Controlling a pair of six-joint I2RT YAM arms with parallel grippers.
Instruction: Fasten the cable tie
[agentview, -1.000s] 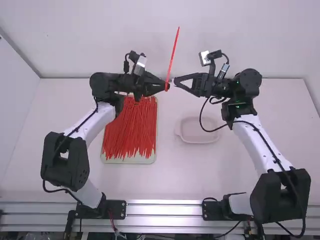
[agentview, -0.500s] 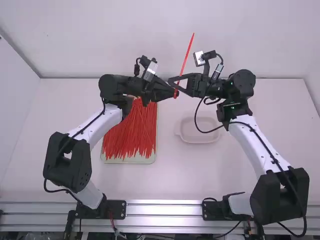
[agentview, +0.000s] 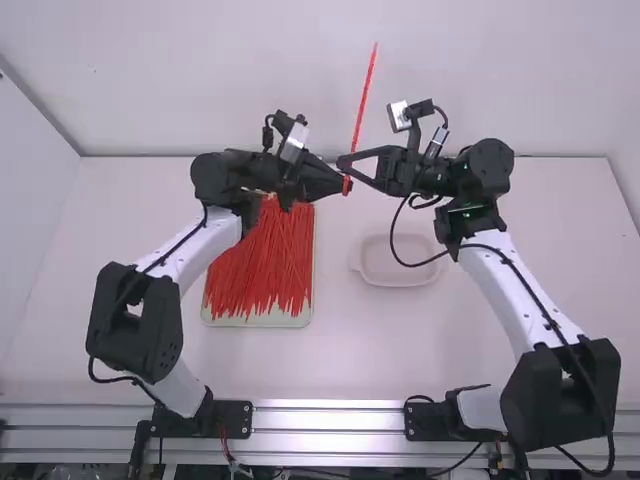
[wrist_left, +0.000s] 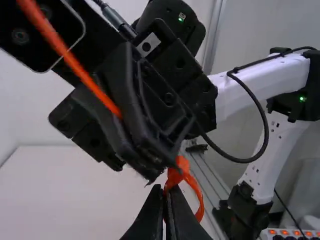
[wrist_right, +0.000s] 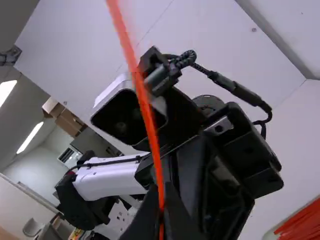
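Observation:
A red cable tie (agentview: 362, 100) is held in the air above the back of the table, its long tail pointing up and slightly right. My left gripper (agentview: 333, 182) comes in from the left and is shut on the tie's small loop end (wrist_left: 184, 176). My right gripper (agentview: 349, 172) meets it from the right, tip to tip, and is shut on the strap (wrist_right: 150, 140) just above the loop. In the left wrist view my left gripper (wrist_left: 162, 202) pinches the tie at its base, and the right gripper's black body (wrist_left: 145, 120) stands close in front.
A flat tray (agentview: 258, 321) holding dozens of loose red cable ties (agentview: 265, 255) lies left of the middle, under the left arm. A shallow white dish (agentview: 362, 262) sits right of it, below the right arm. The table's front strip is bare.
The right gripper, open and apart from the tie a second ago, has closed in on it. The left gripper shifted slightly right, and the tail swung right, then back more upright.

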